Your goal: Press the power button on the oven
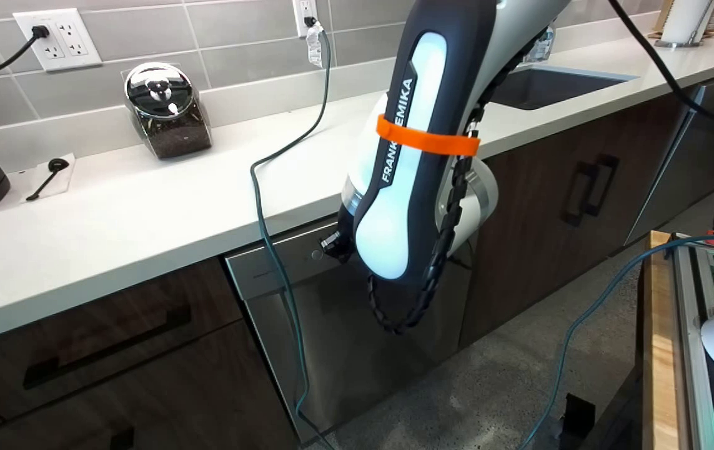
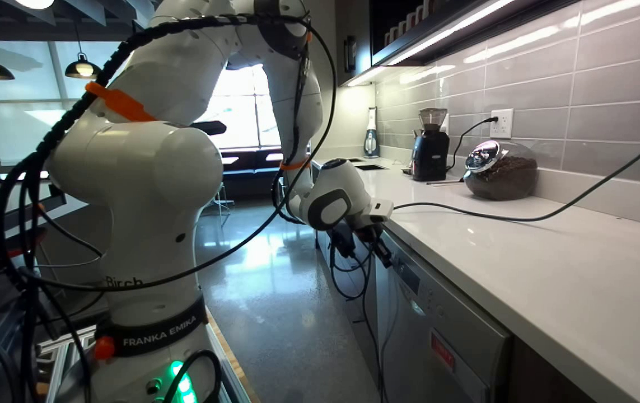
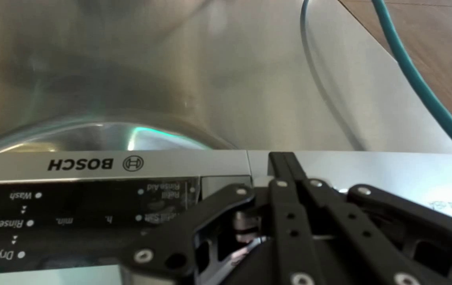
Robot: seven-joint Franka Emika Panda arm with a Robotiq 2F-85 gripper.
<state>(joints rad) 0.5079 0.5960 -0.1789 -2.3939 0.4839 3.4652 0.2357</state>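
Seeing the dishwasher sliced off by the bottom edge in an exterior view, and can't read that tiny red label! Over to the wrist view: getting only part of the display, clipped at left, and can't tell touching from apart between the tool and the partly covered control strip.

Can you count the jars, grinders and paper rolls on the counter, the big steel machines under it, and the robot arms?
Jar: 1
Grinder: 1
Paper roll: 1
Steel machines: 2
Robot arm: 1
Total: 6
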